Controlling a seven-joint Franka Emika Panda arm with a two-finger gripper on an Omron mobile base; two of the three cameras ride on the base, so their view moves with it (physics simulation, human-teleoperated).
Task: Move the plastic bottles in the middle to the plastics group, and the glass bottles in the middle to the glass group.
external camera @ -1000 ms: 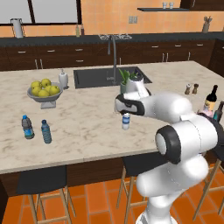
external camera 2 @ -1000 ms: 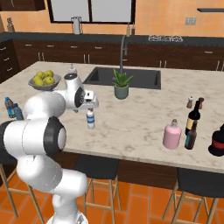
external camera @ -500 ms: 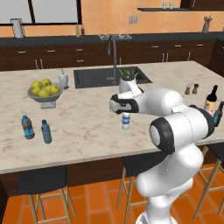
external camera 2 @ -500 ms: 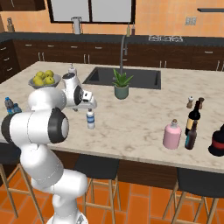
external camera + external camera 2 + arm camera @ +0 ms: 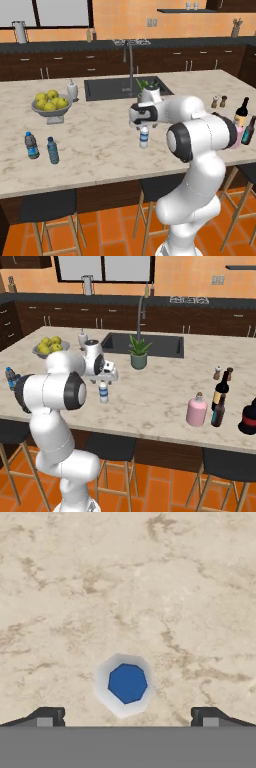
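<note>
A small whitish water bottle (image 5: pixel 144 137) with a blue label band stands upright in the middle of the marble island. My gripper (image 5: pixel 143 125) hangs just above it, pointing down, open. From the other side the same bottle (image 5: pixel 103 392) stands under the gripper (image 5: pixel 105 380). Seen from above, the bottle (image 5: pixel 126 683) has a blue top and sits centred between the spread fingertips (image 5: pixel 48 716). Two blue water bottles (image 5: pixel 31 145) (image 5: pixel 52 150) stand at the island's left. A pink bottle (image 5: pixel 196 410), a slim dark bottle (image 5: pixel 218 411) and a taller wine bottle (image 5: pixel 222 387) stand at the right.
A bowl of yellow fruit (image 5: pixel 49 104) and a white soap dispenser (image 5: pixel 72 91) stand at the back left. The sink (image 5: pixel 125 87), its tap and a potted plant (image 5: pixel 139 353) lie behind the gripper. Salt and pepper shakers (image 5: pixel 219 101) stand at the right. Stools line the near edge.
The arm's elbow has swung while the hand stayed over the whitish bottle, settling slightly. The jaws have stayed open and no bottle has moved.
</note>
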